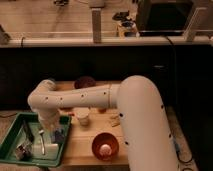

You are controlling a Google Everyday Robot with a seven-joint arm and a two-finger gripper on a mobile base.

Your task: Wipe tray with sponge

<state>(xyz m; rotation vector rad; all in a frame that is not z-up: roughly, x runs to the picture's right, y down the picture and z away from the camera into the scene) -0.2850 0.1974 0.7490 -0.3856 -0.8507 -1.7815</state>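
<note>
Camera view. The white arm (80, 97) reaches leftward across the wooden tabletop (80, 146), bends at its elbow and points down into the green tray (11, 134), which sits at the tabletop's left end. The pincer (41, 138) hangs inside the tray, directly over a pale sponge (50, 151) lying on the tray floor near the right wall; whether it grips the sponge, or stands wide or narrow, cannot be told. Right of the tray: a pale cup (81, 118), a red-orange bowl (105, 146) near the front edge, and a dark bowl (85, 82) at the back.
</note>
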